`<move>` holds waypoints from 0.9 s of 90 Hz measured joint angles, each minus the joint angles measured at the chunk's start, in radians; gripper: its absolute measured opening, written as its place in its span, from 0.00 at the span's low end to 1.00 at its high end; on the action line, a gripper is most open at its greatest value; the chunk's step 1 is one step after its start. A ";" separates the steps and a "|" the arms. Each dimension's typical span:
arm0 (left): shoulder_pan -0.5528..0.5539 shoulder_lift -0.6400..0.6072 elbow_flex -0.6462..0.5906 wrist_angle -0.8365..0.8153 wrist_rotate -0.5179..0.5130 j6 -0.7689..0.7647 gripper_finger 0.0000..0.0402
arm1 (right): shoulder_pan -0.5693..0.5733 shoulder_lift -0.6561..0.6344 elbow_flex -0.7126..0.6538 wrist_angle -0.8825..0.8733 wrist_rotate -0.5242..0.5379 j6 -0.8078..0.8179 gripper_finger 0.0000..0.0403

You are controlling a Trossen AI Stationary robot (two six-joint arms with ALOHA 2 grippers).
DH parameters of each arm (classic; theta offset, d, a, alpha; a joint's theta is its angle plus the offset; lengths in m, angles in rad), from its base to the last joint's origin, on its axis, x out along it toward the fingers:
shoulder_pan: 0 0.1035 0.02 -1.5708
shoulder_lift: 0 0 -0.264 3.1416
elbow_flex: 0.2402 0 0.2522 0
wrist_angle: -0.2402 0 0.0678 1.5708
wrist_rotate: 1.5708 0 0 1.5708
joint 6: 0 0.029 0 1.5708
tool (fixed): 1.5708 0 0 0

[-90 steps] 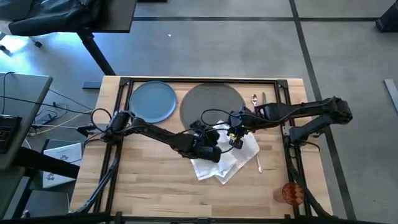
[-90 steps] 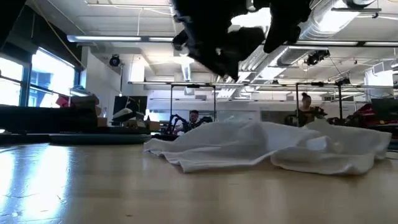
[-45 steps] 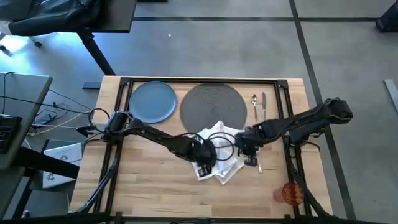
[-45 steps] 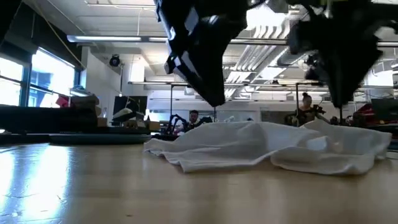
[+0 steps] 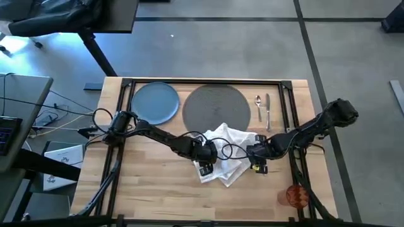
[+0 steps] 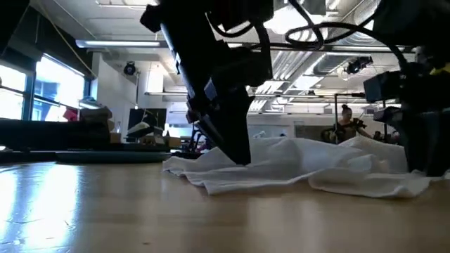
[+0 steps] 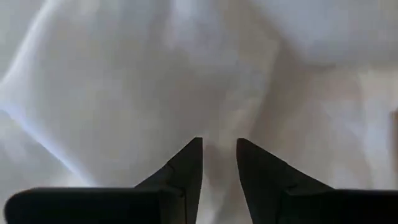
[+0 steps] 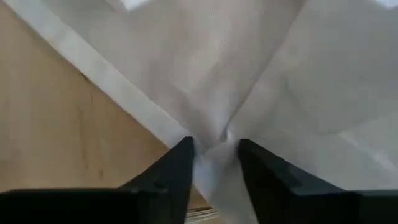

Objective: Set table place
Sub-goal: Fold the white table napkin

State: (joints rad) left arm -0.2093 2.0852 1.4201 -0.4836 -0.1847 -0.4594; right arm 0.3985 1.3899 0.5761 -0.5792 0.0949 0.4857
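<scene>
A crumpled white napkin lies on the pale wood table; its far part rests on the near edge of the round dark grey mat. My left gripper is down on the napkin's left part and still open. At the napkin's right edge, my right gripper is open at the cloth too. The blue plate lies left of the mat. A spoon and a knife lie to its right. The orange cup stands near the right front corner. My left gripper holds its two fingers apart over the napkin, slanting down from above. The napkin stays lying on the table. My right gripper is open around a bunched ridge of cloth close to the napkin's right edge, fingers pointing down. Creases run out from the ridge, and the cloth rests on the table.
A thin black frame edges the tabletop. Bare wood stretches along the near side, left of the napkin. A grey desk with cables stands off the table's left side.
Both grippers have come down from above the napkin onto it. My right gripper has gone from over the napkin's middle toward the table's right and near edges, to the cloth's right edge. My left gripper has dropped onto the napkin's left part. The napkin has stayed on the table.
</scene>
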 joint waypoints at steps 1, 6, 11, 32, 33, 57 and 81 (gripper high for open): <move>0.003 0.002 0.000 0.003 0.006 0.002 0.20 | 0.001 0.000 -0.001 -0.002 -0.001 0.008 0.21; 0.015 0.011 -0.002 0.004 0.036 0.010 0.17 | 0.002 0.000 -0.004 -0.016 -0.009 0.046 0.12; 0.024 0.014 0.000 0.001 0.063 0.017 0.11 | 0.002 -0.002 0.006 -0.042 -0.021 0.071 0.04; 0.003 -0.065 0.038 -0.178 0.031 0.072 0.00 | 0.004 -0.060 0.141 -0.144 -0.085 0.064 0.00; 0.000 -0.075 0.041 -0.185 0.027 0.074 0.00 | 0.004 -0.063 0.147 -0.146 -0.090 0.063 0.00; -0.065 -0.294 0.045 -0.321 -0.033 -0.001 0.00 | 0.008 -0.141 0.230 -0.138 -0.178 0.020 0.00; -0.082 -0.358 -0.053 -0.358 0.156 0.005 0.00 | 0.017 -0.145 0.119 -0.024 -0.218 -0.001 0.02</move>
State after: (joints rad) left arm -0.2914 1.7275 1.3667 -0.8418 -0.0283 -0.4545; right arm 0.4159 1.2446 0.6948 -0.6030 -0.1233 0.4846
